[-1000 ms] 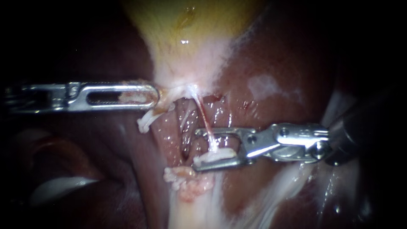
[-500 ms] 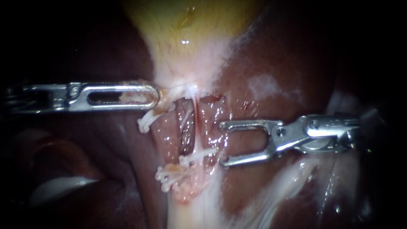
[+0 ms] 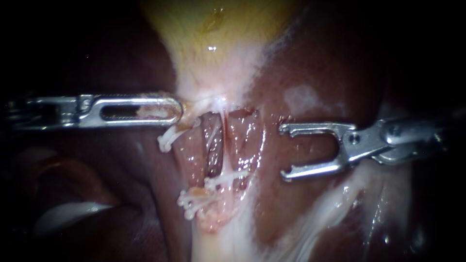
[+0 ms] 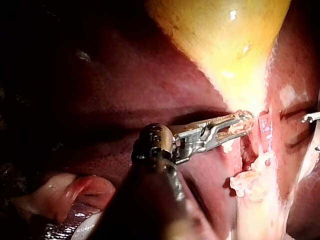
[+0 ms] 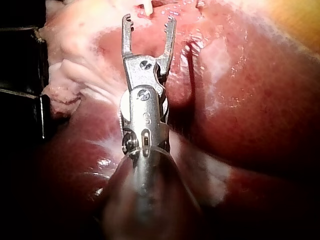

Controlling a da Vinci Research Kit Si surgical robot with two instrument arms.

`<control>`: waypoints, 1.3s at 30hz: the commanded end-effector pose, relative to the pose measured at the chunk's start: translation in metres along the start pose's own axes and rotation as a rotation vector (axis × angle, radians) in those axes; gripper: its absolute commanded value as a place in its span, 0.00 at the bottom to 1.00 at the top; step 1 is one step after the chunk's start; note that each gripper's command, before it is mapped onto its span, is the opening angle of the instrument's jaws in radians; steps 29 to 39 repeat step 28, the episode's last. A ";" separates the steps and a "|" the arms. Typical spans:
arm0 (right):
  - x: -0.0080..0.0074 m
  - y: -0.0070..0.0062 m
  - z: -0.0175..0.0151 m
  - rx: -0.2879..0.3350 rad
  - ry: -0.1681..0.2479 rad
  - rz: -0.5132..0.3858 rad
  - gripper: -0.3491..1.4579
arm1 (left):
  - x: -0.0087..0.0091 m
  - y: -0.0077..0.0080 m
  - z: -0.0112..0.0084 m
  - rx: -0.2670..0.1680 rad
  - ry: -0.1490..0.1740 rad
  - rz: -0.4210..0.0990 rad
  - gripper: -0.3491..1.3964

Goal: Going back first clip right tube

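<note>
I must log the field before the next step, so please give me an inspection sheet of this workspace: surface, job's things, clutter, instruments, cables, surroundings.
Surface: wet liver, yellow gallbladder above.
Job's things: white clip across the right tube.
Clutter: second clip beside the left jaws; third clip lower.
Instruments: left instrument shut on pale tissue under the gallbladder; right instrument open, empty, clear of the clip.
Cables: nothing seen.
Surroundings: dark, nothing seen.
</note>
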 end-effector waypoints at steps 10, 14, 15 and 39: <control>0.0000 -0.0001 0.0000 0.001 0.000 0.001 0.47 | 0.0016 0.0022 0.0033 -0.020 -0.004 0.013 0.00; 0.0000 -0.0001 0.0000 0.001 0.000 0.001 0.47 | 0.0018 0.0031 0.0049 -0.024 0.005 0.016 0.00; 0.0000 -0.0001 0.0000 0.001 0.000 0.001 0.47 | 0.0019 0.0033 0.0051 -0.025 0.005 0.017 0.00; 0.0001 -0.0002 0.0000 0.001 0.000 0.001 0.47 | 0.0021 0.0036 0.0062 -0.025 0.013 0.019 0.00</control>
